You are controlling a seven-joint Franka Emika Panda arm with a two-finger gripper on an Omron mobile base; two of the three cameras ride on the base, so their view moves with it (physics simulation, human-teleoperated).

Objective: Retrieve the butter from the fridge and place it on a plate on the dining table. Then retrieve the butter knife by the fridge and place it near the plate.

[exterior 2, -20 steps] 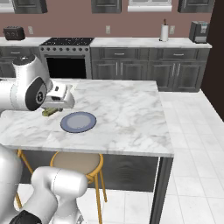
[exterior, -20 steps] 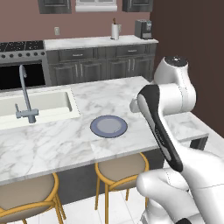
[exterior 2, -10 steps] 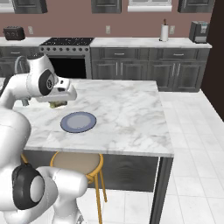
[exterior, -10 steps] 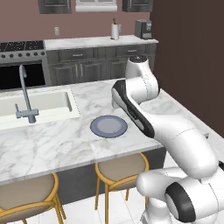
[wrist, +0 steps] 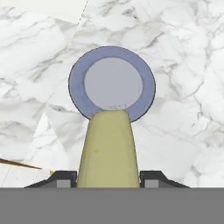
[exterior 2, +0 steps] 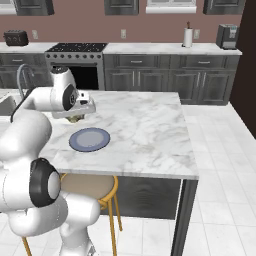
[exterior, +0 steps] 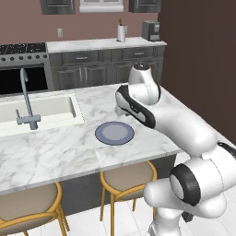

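Note:
The butter [wrist: 108, 148], a pale yellow stick, is clamped between my gripper's [wrist: 108, 179] two dark fingertips [wrist: 61, 179]; its free end points at the plate [wrist: 111, 83]. In the right base view the gripper [exterior 2: 75, 118] hangs well above the dining table [exterior 2: 145, 135], by the far left rim of the bluish-grey plate [exterior 2: 90, 139], with the butter [exterior 2: 76, 119] showing under the hand. In the left base view the plate [exterior: 115, 133] lies on the marble top [exterior: 55, 152] in front of my bent arm, which hides the fingers.
A sink [exterior: 37, 108] with a tall faucet [exterior: 25, 103] is set into the island left of the plate. Round brown stools [exterior: 129, 177] stand at the near edge. A wall counter with a stove [exterior 2: 77, 47] runs behind.
My arm has swung from the near right out over the table, its elbow now folded forward. The hand with the butter has drifted slightly toward the plate. The plate has not moved.

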